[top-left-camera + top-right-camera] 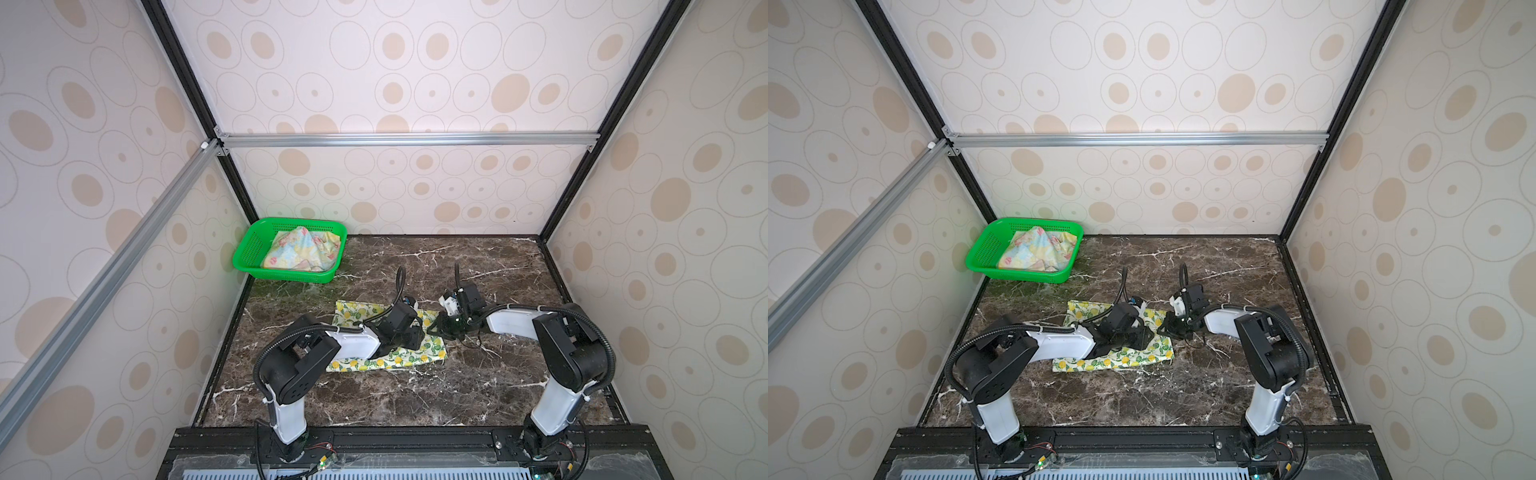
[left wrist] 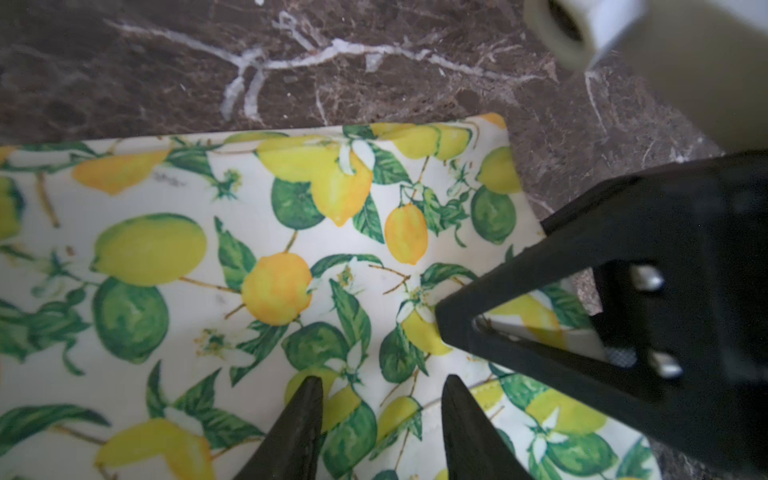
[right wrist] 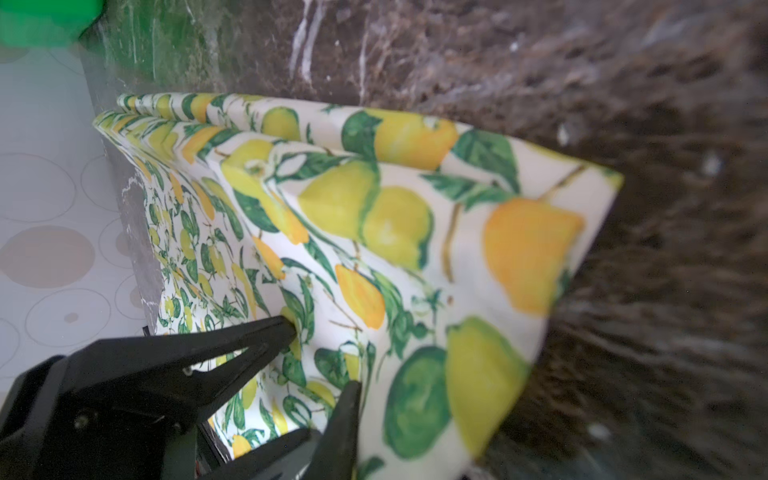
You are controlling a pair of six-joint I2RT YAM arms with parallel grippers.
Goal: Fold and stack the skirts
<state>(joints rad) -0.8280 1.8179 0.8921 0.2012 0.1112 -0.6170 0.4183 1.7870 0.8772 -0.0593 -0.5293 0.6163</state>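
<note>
Fold step: right gripper [image 2: 446, 322] pinched on right edge of lemon-print skirt [image 2: 166, 249], left gripper [image 2: 381, 386] part-open above it, so best lift low and fold leftward, edges matched

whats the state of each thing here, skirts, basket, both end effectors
lemon-print skirt: partly folded, one edge lifted
floral skirt: crumpled, not folded
green basket: upright, holds the floral skirt
left end effector: open over the lemon-print skirt
right end effector: shut on the lemon-print skirt

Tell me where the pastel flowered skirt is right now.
In both top views the pastel flowered skirt lies bunched inside the green basket at the far left corner of the table, well apart from the lemon skirt spread mid-table.
</note>
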